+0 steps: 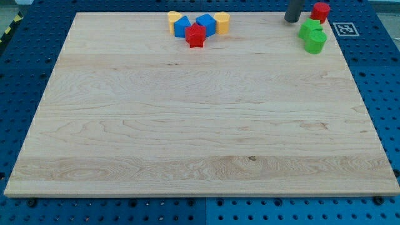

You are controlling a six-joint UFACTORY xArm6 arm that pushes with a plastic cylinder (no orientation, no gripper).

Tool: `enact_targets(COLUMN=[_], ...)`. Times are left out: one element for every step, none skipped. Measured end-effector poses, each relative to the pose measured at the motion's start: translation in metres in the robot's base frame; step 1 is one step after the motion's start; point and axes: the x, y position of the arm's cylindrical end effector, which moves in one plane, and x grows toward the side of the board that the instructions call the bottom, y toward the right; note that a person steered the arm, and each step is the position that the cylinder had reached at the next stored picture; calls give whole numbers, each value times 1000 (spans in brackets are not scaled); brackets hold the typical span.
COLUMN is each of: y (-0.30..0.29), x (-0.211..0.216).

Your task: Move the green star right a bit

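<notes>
Green star (309, 28) upper right of frame, touching second green block (315, 42) below it. My tip (292, 20) bare, holding nothing, just upper-left of star; rightward push suits.

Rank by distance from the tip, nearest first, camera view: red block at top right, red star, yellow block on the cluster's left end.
From my tip, at the view's top right:
1. Red block, just to the tip's right.
2. Red star, at the front of the top-centre cluster.
3. Yellow block, on the cluster's left end.
</notes>
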Motion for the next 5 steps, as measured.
enact_targets(y=[8, 23, 42, 50, 53], x=[3, 15, 24, 26, 26])
